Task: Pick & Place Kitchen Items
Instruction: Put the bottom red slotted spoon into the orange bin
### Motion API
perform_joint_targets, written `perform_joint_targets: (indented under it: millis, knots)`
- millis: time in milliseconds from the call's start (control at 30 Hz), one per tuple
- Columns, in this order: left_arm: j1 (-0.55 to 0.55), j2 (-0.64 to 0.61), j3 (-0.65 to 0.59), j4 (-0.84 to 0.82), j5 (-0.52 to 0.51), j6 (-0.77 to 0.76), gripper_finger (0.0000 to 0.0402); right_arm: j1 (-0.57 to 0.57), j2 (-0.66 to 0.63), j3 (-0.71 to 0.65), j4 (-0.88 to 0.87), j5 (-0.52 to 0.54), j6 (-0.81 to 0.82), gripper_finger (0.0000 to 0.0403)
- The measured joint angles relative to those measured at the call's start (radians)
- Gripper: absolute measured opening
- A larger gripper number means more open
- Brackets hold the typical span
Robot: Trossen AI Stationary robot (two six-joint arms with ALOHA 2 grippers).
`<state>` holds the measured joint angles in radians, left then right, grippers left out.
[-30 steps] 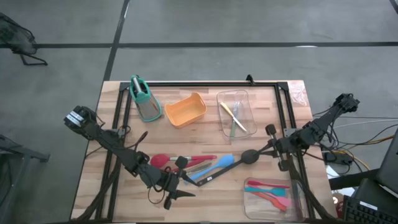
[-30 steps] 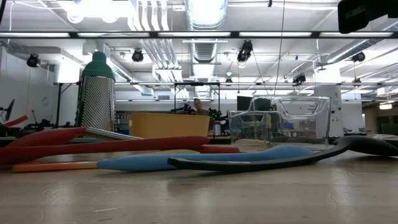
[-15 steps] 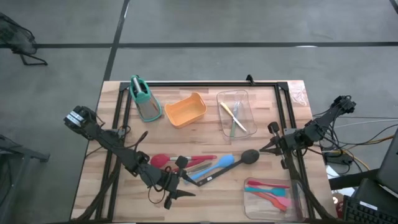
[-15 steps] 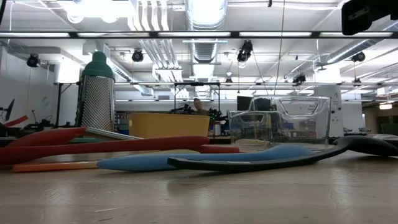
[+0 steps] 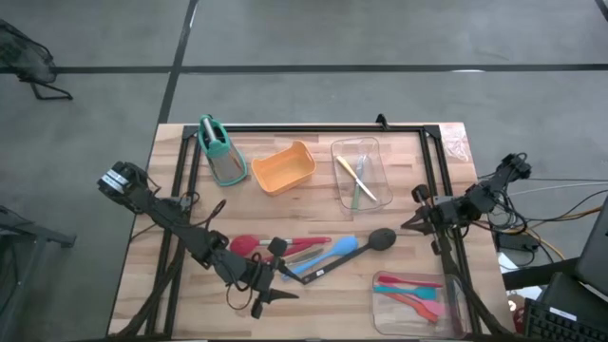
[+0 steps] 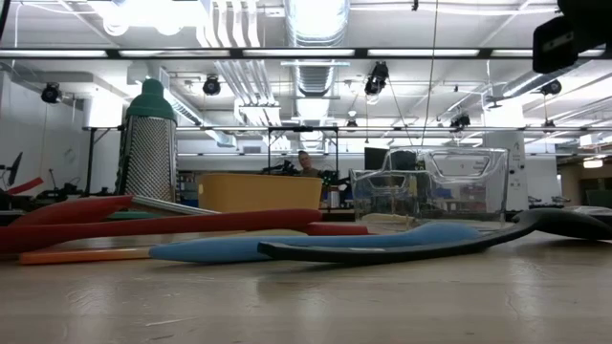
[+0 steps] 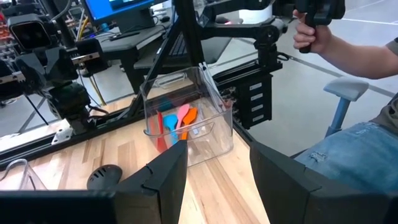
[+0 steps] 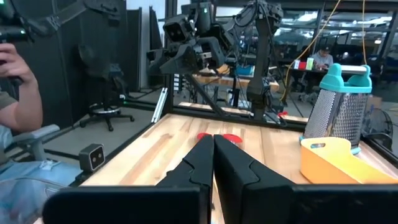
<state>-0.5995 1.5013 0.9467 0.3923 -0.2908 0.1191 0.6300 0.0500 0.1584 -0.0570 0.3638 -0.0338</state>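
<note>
Black plastic, the ladle (image 5: 356,249) lies near the table's middle with its bowl toward the right and its handle running left and slightly nearer you, beside the blue spatula (image 5: 334,253). Your right gripper (image 5: 407,226) sits just right of that bowl, jaws pressed together, so it is the nearer arm, though you must open before closing across the neck. Your left gripper (image 5: 281,296) waits near the front left, jaws parted and empty, beside the handle ends of the ladle and blue spatula.

Black ladle (image 6: 421,247) bowl cut off at edge.
</note>
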Motion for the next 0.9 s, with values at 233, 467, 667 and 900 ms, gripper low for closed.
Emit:
perform_joint_targets:
  millis: [233, 467, 667, 900]
  knots:
    - [0.003, 0.0, -0.001, 0.0, 0.0, 0.0, 0.0181, 0.0, -0.044, -0.018, -0.031, -0.001, 0.005, 0.0009]
    - [0.003, 0.0, -0.001, 0.0, 0.0, 0.0, 0.0181, 0.0, -0.05, -0.026, -0.038, 0.001, 0.008, 0.0008]
    - [0.003, 0.0, -0.001, 0.0, 0.0, 0.0, 0.0181, 0.0, -0.048, -0.038, -0.043, 0.002, 0.008, 0.0008]
    - [0.002, 0.0, -0.001, 0.0, 0.0, 0.0, 0.0181, 0.0, -0.048, -0.037, -0.07, 0.002, -0.012, 0.0008]
